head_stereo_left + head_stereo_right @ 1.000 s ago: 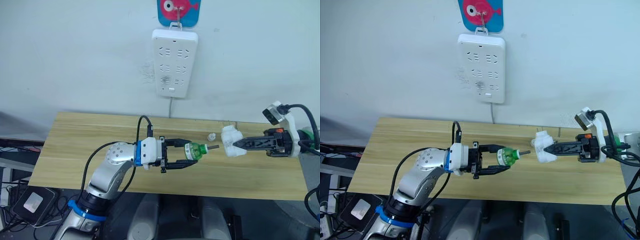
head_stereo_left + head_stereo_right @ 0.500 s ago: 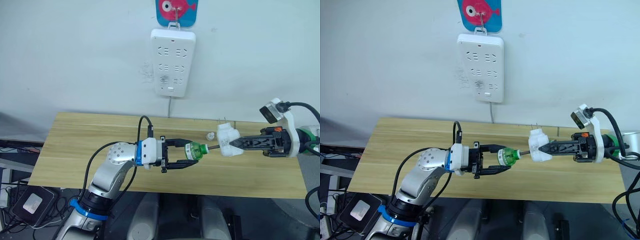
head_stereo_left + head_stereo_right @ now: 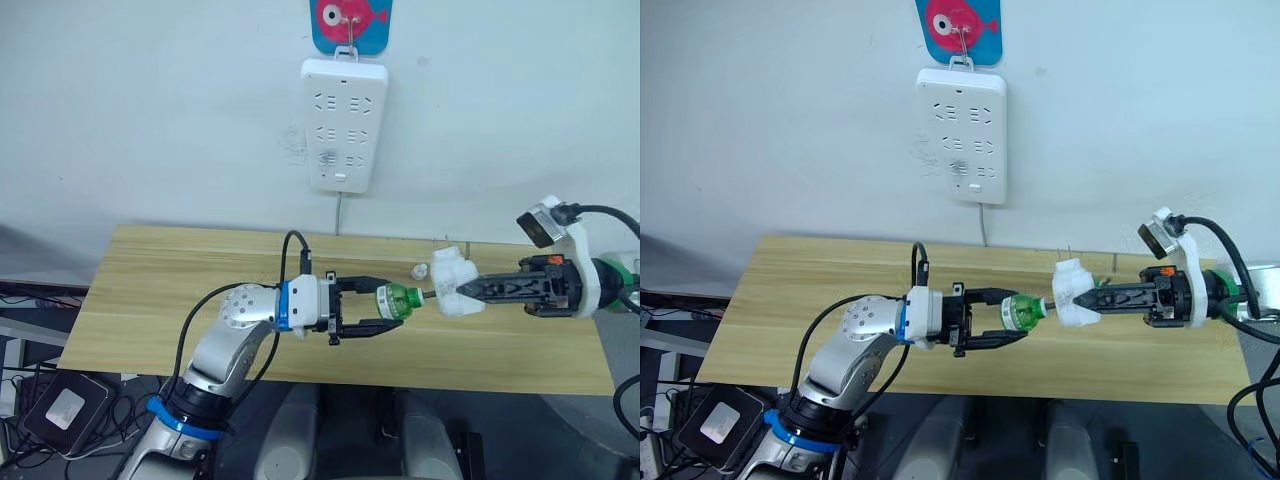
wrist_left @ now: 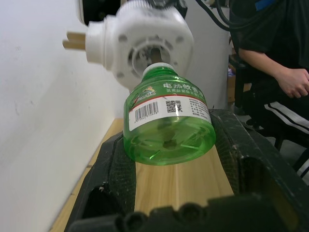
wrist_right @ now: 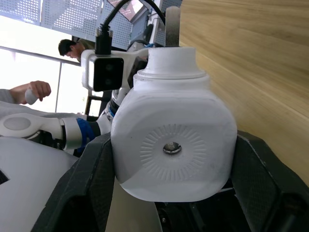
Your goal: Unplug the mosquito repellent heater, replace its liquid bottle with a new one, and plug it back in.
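Note:
My left gripper (image 3: 378,306) is shut on a green liquid bottle (image 3: 398,299) and holds it lying sideways above the wooden table (image 3: 150,290). The bottle's wick points at the mosquito repellent heater (image 3: 452,283), a small white unit with its plug prongs sticking out. My right gripper (image 3: 468,289) is shut on that heater from the right. In the left wrist view the bottle's wick reaches the heater's round opening (image 4: 147,50). The right wrist view shows the heater's vented face (image 5: 173,147) between my fingers.
A long white power strip (image 3: 344,124) hangs on the wall under a fish-shaped hook, its cable dropping behind the table. A small white cap (image 3: 421,271) lies on the table behind the heater. A seated person (image 4: 275,72) shows in the left wrist view.
My right gripper has carried the heater leftward toward the bottle, and my left gripper has moved the bottle right. The gap has closed, and the wick now reaches the heater's opening.

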{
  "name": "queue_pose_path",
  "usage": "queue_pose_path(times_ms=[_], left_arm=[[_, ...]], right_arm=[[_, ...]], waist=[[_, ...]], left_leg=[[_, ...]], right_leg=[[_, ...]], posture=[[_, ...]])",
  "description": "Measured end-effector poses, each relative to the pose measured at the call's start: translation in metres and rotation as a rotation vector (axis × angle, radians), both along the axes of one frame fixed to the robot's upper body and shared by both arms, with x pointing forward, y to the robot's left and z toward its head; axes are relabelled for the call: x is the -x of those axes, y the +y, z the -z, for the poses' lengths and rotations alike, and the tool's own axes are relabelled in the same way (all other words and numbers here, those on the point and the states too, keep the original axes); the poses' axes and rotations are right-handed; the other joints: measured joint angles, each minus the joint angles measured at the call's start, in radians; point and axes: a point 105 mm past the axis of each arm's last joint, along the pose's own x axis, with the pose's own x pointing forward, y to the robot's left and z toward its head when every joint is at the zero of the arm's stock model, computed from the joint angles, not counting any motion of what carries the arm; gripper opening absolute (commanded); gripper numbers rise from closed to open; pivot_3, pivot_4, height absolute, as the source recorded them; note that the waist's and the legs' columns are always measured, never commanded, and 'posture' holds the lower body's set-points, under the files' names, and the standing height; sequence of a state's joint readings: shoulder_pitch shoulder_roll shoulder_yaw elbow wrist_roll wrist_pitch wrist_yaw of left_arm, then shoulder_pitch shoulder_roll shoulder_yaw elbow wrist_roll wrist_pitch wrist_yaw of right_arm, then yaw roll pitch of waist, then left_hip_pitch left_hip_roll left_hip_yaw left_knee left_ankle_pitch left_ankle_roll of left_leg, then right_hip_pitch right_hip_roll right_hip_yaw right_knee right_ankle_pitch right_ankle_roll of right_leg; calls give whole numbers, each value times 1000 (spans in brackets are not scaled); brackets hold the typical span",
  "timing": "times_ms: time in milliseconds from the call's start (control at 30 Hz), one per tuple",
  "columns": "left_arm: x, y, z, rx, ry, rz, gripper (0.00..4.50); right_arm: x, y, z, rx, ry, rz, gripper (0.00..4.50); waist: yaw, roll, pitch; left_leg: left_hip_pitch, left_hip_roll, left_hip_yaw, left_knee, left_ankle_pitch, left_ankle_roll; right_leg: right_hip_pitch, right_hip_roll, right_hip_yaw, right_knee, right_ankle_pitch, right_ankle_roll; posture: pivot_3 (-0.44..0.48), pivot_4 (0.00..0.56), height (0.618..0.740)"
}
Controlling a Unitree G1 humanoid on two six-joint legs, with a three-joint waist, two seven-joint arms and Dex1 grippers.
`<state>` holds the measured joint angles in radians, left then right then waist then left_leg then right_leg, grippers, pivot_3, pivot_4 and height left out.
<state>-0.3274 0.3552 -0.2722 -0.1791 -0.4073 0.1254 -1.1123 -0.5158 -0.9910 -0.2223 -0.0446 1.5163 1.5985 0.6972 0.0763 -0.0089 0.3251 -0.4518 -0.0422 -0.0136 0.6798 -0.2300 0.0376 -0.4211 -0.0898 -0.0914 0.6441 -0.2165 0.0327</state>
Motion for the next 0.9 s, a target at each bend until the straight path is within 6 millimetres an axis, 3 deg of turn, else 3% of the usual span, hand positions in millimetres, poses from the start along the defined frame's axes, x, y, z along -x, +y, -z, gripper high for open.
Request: queue_pose_path(times_ms=[900], left_arm=[[-2, 5, 10, -71, 1, -7, 2224]], right_arm=[[-2, 8, 8, 62, -56, 34, 2989]], waist=[[0, -1, -34]], left_leg=[[1, 0, 1, 0, 2, -3]], right_leg=[[0, 1, 0, 1, 0, 0]], posture=[[77, 186, 740]])
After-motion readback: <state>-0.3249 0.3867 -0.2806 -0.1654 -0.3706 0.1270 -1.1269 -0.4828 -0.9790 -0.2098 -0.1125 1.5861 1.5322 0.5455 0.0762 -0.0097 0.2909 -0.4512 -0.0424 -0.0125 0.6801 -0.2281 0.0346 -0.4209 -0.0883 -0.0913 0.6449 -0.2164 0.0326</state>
